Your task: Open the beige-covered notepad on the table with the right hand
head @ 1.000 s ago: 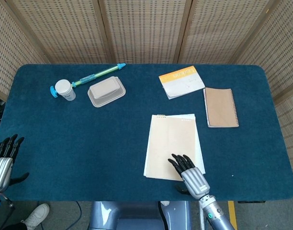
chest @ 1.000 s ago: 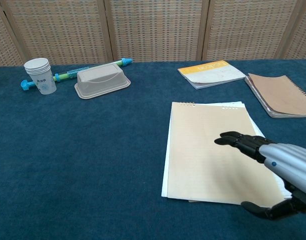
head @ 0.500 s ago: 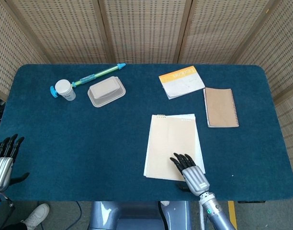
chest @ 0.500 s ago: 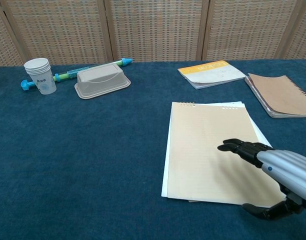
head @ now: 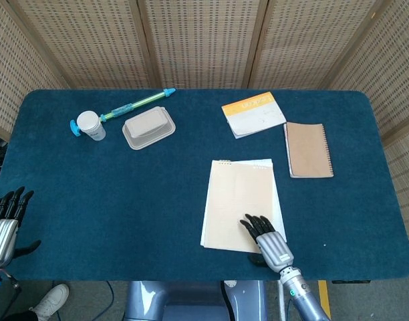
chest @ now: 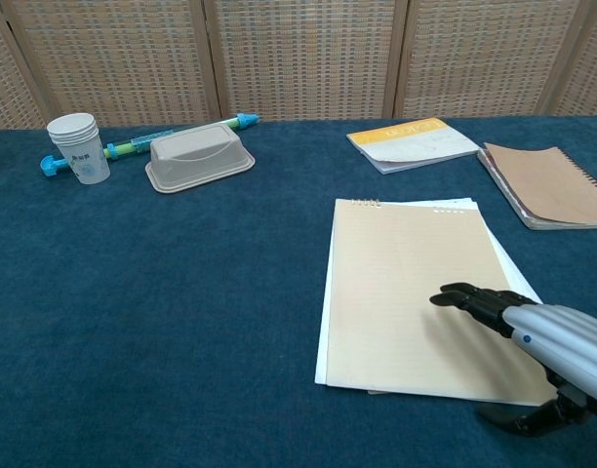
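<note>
The beige-covered notepad lies flat and closed on the blue table, white pages showing along its right and near edges. My right hand is down at the pad's near right corner, fingers stretched forward and thumb below, holding nothing. My left hand is held above the table's near left edge, fingers apart and empty; only the head view shows it.
A brown spiral notebook and an orange-and-white booklet lie behind the pad on the right. At the far left stand a white cup, a beige lidded container and a blue-green tube.
My right hand has come down a little at the near right corner of the notepad. The pad and left hand have not moved.
</note>
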`<state>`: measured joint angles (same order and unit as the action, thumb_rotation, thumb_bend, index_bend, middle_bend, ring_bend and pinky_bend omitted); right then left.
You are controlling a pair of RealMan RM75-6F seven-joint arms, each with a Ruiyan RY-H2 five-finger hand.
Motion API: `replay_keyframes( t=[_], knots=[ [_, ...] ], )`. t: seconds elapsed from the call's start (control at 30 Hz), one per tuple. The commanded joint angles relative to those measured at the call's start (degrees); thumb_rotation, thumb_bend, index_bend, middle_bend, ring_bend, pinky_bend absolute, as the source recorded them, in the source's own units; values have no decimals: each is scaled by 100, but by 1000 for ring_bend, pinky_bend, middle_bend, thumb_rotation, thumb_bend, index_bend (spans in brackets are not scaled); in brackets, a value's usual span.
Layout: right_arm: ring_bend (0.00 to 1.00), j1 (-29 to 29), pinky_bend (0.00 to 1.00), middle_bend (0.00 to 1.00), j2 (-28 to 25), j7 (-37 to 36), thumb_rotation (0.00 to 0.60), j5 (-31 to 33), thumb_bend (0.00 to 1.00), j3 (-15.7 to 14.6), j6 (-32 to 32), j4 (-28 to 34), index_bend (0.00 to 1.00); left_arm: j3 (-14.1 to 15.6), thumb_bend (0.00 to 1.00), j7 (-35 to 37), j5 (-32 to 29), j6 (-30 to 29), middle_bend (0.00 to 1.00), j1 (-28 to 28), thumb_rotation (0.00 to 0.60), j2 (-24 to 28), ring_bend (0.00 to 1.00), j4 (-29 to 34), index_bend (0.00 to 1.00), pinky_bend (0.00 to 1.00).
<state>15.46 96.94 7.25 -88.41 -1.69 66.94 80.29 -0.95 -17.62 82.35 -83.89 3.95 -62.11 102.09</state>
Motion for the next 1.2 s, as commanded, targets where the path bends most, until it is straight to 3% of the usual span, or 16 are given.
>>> replay_keyframes(
  t=[0.03, 0.3, 0.57, 0.83, 1.03, 1.2],
  knots=[
    [0, 5, 0, 0, 26, -12, 600, 19, 457, -10, -10, -36, 63, 0, 95, -2, 0, 6, 0, 5, 600, -1, 0, 2, 0, 80],
    [0, 30, 0, 0, 100, 2, 600, 114, 479, 32, -29, -183, 63, 4, 95, -2, 19, -13, 0, -2, 600, -10, 0, -8, 0, 80],
    [0, 11, 0, 0, 226, -126, 600, 42, 666, 117, 237, -390, 84, 23, 95, -3, 80, -24, 0, 0, 600, -24, 0, -8, 0, 80],
    [0, 37, 0, 0, 312, -461, 600, -132, 723, 241, 587, -551, 113, 23, 96, 18, 107, -35, 0, 2, 600, -45, 0, -26, 0, 80],
    [0, 238, 0, 0, 327, -429, 600, -7, 721, 501, 462, -534, 119, 25, 97, 2, 98, -22, 0, 6, 600, -68, 0, -43, 0, 80],
    [0, 603, 0, 0, 160, -145, 600, 430, 719, 901, -96, -337, 119, 13, 96, 2, 45, 22, 0, 22, 600, -65, 0, -47, 0, 81]
  ],
)
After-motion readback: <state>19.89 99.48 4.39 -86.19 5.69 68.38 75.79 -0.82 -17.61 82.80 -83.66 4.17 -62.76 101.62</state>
